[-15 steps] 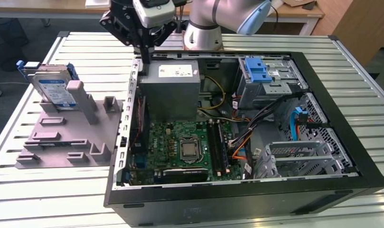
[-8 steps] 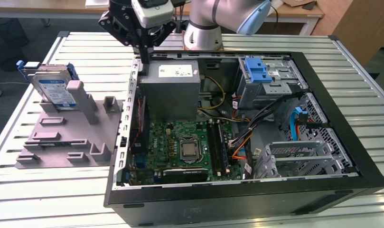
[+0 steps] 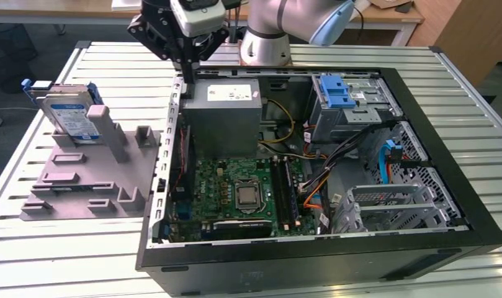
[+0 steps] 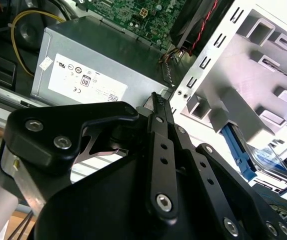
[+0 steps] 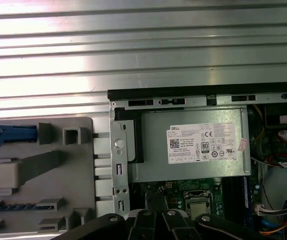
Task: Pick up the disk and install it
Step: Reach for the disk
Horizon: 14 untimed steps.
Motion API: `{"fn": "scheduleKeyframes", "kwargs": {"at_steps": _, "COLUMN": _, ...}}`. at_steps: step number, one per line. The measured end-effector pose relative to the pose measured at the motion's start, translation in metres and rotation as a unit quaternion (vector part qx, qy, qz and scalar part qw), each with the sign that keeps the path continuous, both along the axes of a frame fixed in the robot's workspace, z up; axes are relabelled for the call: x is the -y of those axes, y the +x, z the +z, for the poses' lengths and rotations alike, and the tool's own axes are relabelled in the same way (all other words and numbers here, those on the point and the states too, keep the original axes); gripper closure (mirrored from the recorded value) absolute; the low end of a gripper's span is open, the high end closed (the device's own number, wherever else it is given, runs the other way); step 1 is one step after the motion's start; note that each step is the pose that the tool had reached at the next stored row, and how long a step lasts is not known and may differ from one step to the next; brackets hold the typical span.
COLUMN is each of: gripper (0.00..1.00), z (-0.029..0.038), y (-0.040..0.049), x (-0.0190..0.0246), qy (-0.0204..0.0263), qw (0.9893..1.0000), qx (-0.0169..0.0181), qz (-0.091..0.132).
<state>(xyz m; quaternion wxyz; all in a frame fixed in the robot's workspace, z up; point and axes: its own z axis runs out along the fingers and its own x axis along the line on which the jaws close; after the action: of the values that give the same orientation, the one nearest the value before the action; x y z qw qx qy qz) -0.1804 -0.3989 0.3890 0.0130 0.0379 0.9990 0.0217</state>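
Read the exterior view as a clock face with the open computer case [image 3: 317, 261] in the middle. Nearest, at six o'clock, is the black wall of the case, and just behind it lies the green motherboard [image 3: 234, 192]. At nine o'clock, beside the case on the slatted table [image 3: 35, 248], sits a grey fixture [image 3: 94, 180]. The disk [image 3: 72, 118] stands on its edge in the far end of this fixture, at about ten o'clock. Its label faces the camera, the blue carrier frames it, and it is well apart from the gripper. Deeper in the case, at twelve o'clock, stands the grey power-supply box [image 3: 226, 115], and at one o'clock the metal cage [image 3: 354, 108] with a blue latch. The gripper [image 3: 187, 73] hangs at eleven o'clock, over the case wall just beside the power-supply box. Its fingers are drawn close together and hold nothing; in the second wrist view the fingertips [image 4: 156, 107] point toward that box. Farthest is the arm base [image 3: 263, 46].
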Motion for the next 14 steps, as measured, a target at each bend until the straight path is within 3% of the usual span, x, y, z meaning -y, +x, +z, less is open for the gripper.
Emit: {"fn": "scheduleKeyframes", "kwargs": {"at_steps": 14, "gripper": 0.89, "z": -0.0007, "y": -0.0053, "x": 0.0, "qy": 0.0, "qw": 1.0, "qx": 0.0, "qz": 0.0}}
